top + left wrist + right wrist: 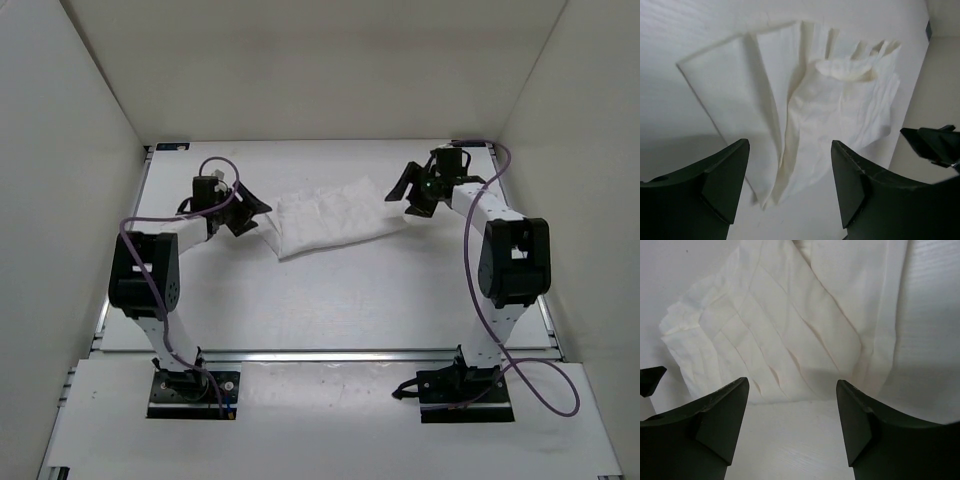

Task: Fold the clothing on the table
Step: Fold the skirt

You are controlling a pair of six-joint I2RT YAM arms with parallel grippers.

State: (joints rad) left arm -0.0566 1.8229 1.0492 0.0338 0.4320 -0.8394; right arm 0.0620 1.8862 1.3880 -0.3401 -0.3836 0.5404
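Clothing (330,218) lies folded in a compact band mid-worktop (330,310), between the two claws. Left claw (250,214) is open and empty, just off the left end. The right claw (405,195) is open and empty beside the right end. Risk: the loose layers may spring apart, or an edge may snag on a passing claw, undoing the fold.

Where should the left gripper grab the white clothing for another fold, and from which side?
Probably the corner nearest it, coming in low from the left. The clothing lies flat as a folded strip, and that corner lines up with the gap of the open left gripper, with stacked layer edges to pinch together.
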